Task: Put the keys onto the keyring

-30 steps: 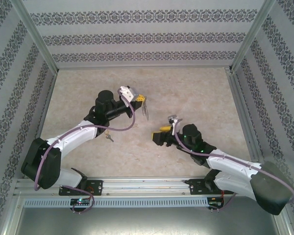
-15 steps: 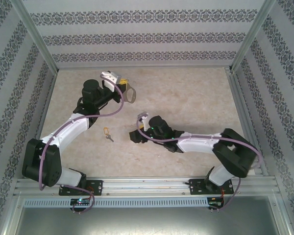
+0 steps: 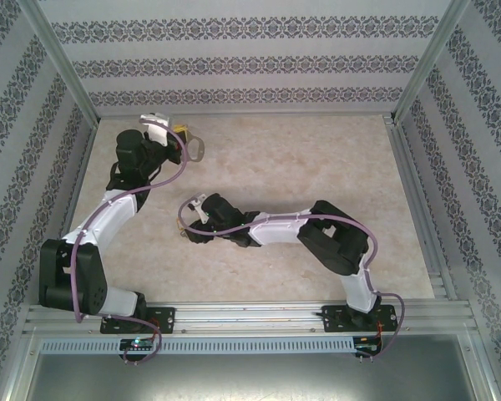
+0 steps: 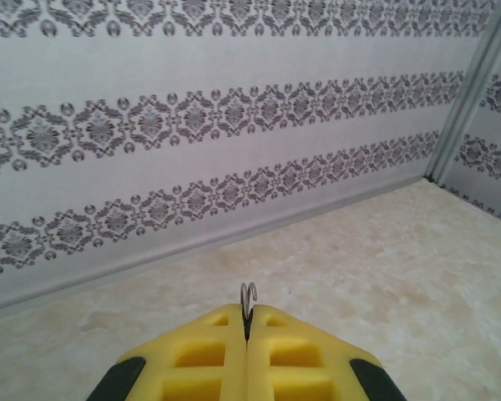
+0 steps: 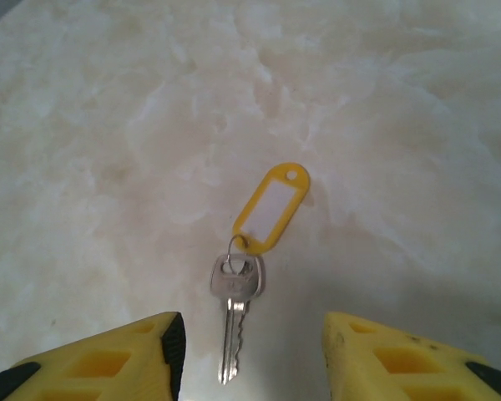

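Evidently staged for threading — left gripper (image 4: pixel 247 322) pinches the keyring (image 4: pixel 248 294) aloft, right gripper (image 5: pixel 250 327) gapes astride the key (image 5: pixel 236 280), ready to grab.

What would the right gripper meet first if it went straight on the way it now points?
The right gripper would likely meet the key first, lying on the table between its parted jaws; depth is unclear.

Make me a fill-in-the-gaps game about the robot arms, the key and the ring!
The key lies flat on the ___.
The tag on the key is coloured ___.
The left gripper is ___ on the keyring.
The right gripper hovers over the ___.
Missing words: table, yellow, shut, key.
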